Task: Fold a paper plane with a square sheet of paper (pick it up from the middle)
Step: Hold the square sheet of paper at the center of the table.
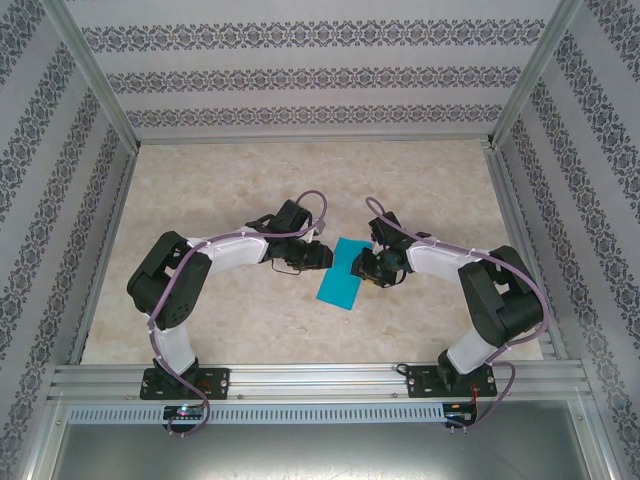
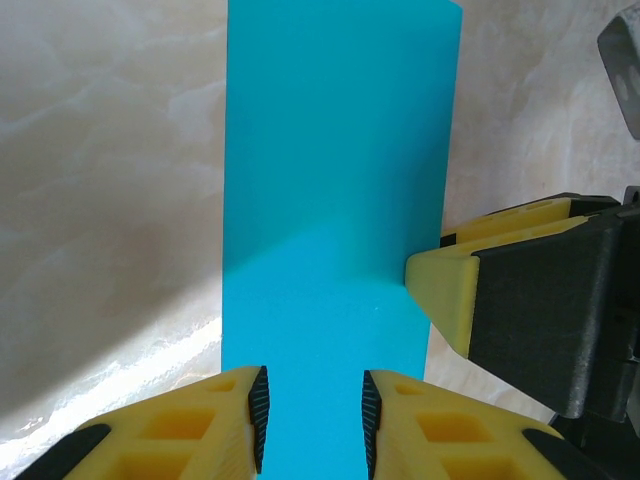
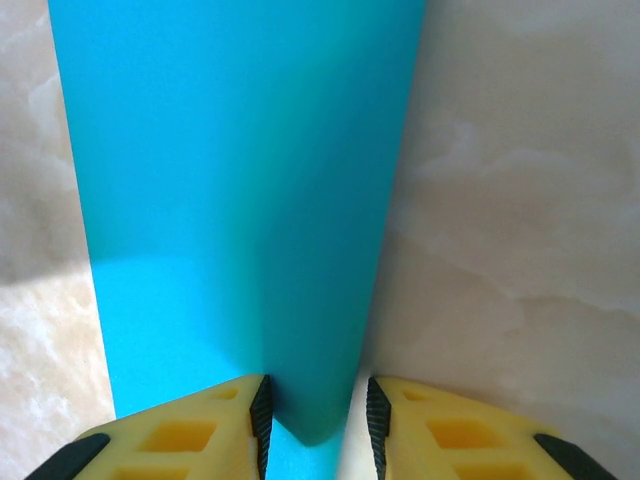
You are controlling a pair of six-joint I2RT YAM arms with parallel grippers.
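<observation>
Left end effector [image 2: 314, 412] and right end effector [image 3: 317, 415], jaws apart, straddle the square sheet of paper [image 1: 340, 272] (plain teal).

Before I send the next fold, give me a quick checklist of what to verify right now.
1. The square sheet of paper folded into a narrow strip: ok.
2. The left gripper over the sheet, jaws apart: ok.
3. The right gripper at the sheet's right edge, jaws apart: ok.
4. Fold pressed flat: ok; the sheet lies flat in the right wrist view.
5. Nose point formed: not ok; ends square.
</observation>
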